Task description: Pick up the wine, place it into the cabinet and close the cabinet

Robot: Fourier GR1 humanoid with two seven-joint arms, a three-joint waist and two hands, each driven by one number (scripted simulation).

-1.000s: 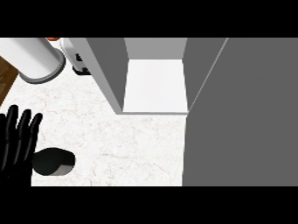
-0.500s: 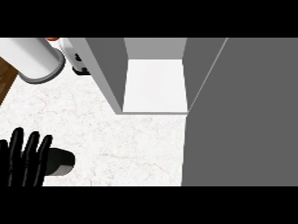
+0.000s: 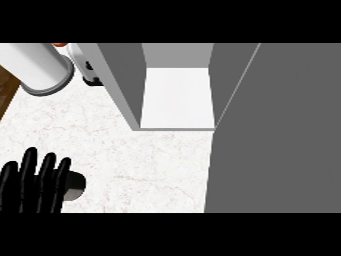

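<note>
1. The left hand (image 3: 29,186) stood at the lower left of the counter (image 3: 129,155), fingers straight, close together and holding nothing.
2. A dark round body, likely the wine (image 3: 74,184), sat just to the right of those fingers, partly hidden behind them.
3. To grip well, the hand would probably need to shift right and curl round the bottle.
4. The cabinet (image 3: 177,97) stood open, well apart, up and to the right.
5. The right hand was out of sight.
</note>
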